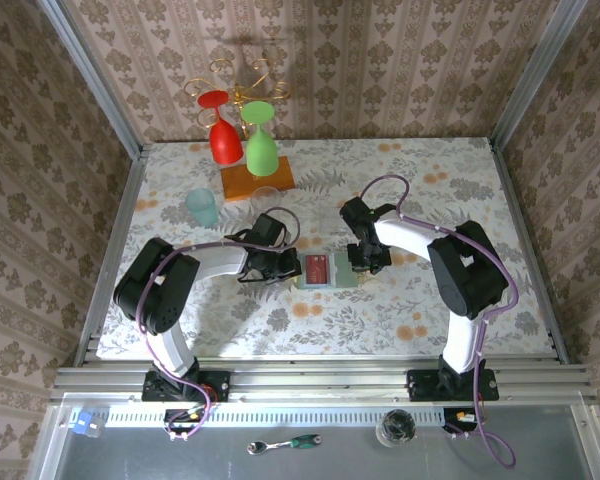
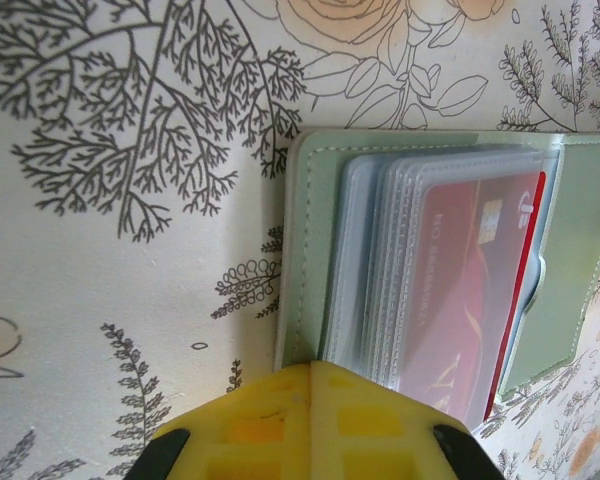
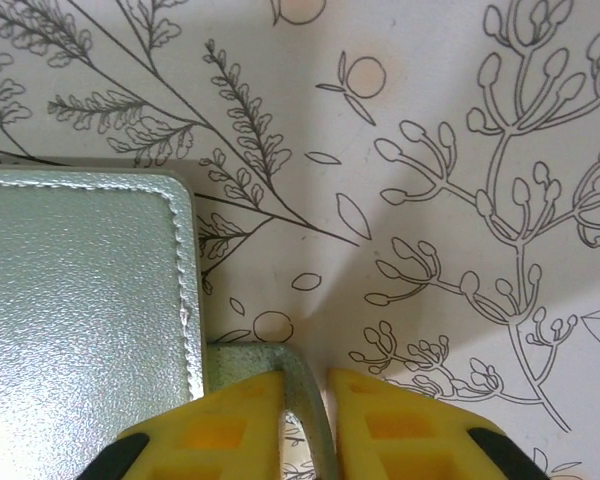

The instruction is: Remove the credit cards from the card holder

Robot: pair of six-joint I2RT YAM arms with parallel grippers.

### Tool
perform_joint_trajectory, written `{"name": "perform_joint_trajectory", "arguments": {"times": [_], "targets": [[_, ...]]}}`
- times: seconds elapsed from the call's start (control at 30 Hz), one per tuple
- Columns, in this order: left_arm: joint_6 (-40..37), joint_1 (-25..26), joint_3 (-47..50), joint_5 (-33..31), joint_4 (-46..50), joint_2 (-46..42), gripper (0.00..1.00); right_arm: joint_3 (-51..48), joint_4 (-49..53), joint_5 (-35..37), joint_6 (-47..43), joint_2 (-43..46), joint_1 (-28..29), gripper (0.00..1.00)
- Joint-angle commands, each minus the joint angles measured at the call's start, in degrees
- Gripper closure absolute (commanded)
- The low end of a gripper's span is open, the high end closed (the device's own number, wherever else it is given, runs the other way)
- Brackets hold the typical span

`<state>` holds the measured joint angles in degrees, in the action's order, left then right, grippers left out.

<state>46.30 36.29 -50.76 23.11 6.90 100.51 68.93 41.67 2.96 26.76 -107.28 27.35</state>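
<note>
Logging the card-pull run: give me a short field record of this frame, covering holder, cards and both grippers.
card holder: lying open on table, clear sleeves fanned
cards: red card inside a sleeve, not yet pulled out
left gripper: shut, at the holder's near edge
right gripper: part open around a thin green edge of the holder
</note>
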Motion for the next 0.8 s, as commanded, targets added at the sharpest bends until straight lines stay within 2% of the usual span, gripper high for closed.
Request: {"name": "perform_joint_trajectory", "arguments": {"times": [0.0,0.3,0.57,0.77], "targets": [[0.5,0.3,1.4,-2.3,9.2,0.8,1.00,-2.1,1.7,5.3,0.1,0.9,-1.3,0.79],[0.7,0.3,1.5,-2.4,8.9,0.6,1.00,-3.0,2.1,6.3,0.2,1.7,-3.1,0.71],[0.7,0.4,1.7,-2.8,9.0,0.3,1.00,-3.3,2.6,7.2,-0.2,1.8,-4.1,0.69],[0.6,0.3,1.5,-2.7,9.1,0.5,1.00,-3.4,3.2,8.2,-0.4,2.3,-4.4,0.62]]}}
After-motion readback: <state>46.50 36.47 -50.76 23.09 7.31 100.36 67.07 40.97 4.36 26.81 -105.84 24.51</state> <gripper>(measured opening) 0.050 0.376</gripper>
